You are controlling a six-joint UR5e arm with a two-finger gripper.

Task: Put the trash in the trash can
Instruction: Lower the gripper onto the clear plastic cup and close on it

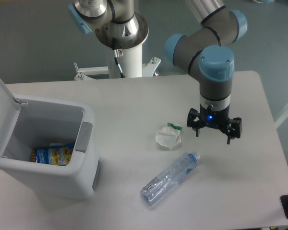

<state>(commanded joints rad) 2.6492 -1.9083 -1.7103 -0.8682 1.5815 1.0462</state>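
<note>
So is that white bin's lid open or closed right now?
Open. The trash can's lid is flipped up at the left, and you can see down inside to a blue and yellow packet at the bottom.

arm bent downward, gripper jaws spread, empty

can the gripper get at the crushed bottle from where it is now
Probably yes. The gripper hangs open above the table, just up and right of the bottle, with nothing between them. The bottle lies flat in open space, apart from the wrapper and the trash can, so a descent looks unobstructed.
</note>
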